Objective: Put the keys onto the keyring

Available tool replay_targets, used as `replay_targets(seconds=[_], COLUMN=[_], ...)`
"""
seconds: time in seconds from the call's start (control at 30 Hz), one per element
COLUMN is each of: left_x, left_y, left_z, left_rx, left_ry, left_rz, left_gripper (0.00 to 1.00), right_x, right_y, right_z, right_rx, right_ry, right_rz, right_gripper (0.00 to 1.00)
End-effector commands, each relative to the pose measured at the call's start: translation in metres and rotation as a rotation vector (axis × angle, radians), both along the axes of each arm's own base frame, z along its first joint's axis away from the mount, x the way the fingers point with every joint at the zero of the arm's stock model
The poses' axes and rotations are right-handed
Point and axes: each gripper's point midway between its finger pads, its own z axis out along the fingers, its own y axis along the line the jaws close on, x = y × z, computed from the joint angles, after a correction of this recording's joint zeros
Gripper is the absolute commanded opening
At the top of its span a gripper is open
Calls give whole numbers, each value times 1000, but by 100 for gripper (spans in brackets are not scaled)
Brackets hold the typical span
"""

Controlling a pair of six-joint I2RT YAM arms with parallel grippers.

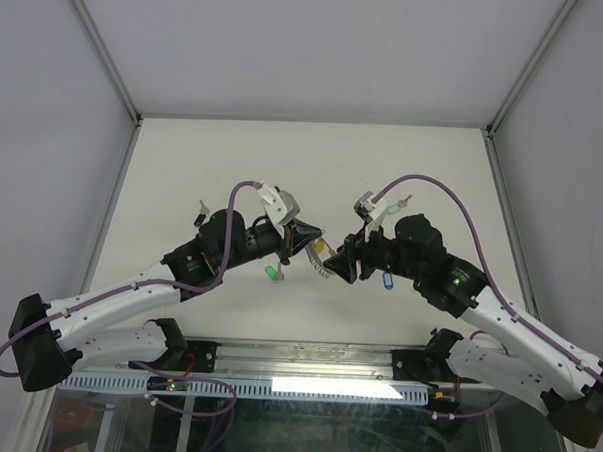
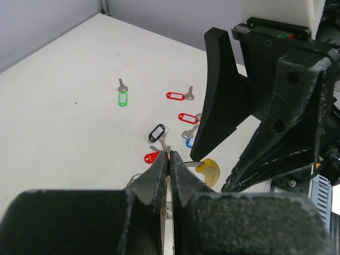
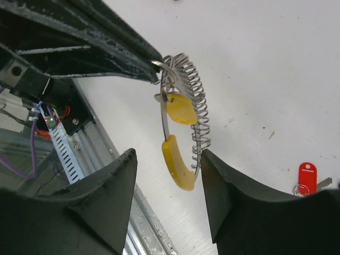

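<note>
Left gripper [image 2: 169,170]: jaws shut, pinching the keyring [image 3: 197,114] by its thin wire and holding it clear above the table [image 2: 64,106].

Right gripper [image 3: 167,178]: about half open. Its jaws straddle the ring's yellow segment [image 3: 174,159], with no clamp evident.

A yellow-tagged key [image 3: 180,109] appears threaded on the ring.

Assessment: the ring is light, springy and slick, and is likely to twist. The stiffer yellow segment is the better hold.

Loose keys, green [image 2: 122,99], black [image 2: 156,133] and red [image 2: 175,95], lie flat below. They are light and best taken by the tag.

There is open room to the left and far side, but the grippers crowd each other.
</note>
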Motion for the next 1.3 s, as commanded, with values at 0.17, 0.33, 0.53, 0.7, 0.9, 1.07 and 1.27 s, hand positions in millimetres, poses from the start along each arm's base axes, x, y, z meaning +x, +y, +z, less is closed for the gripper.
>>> replay_targets(seconds=[0.17, 0.33, 0.53, 0.7, 0.9, 1.07, 1.27], left_x=[3, 3, -1, -9, -30, -47, -46], left_y=[2, 2, 2, 0, -4, -5, 21], left_z=[35, 36, 42, 54, 68, 82, 118], left_rx=[-77, -79, -91, -103, -109, -115, -143], left_ry=[-35, -36, -47, -83, -142, -204, -301], left_rz=[12, 10, -7, -59, -178, -271, -179], left_gripper=[0, 0, 0, 1, 30, 40, 39], right_x=[21, 21, 26, 33, 34, 26, 17], right_y=[17, 23, 26, 25, 18, 14, 4], right_z=[25, 23, 29, 51, 74, 97, 114], right_rx=[63, 58, 88, 195, 304, 420, 431], right_ry=[-113, -133, -173, -246, -373, -483, -660], right_rz=[-42, -15, -22, -68, -94, -75, -41], right_gripper=[48, 30, 0, 0, 0, 0, 0])
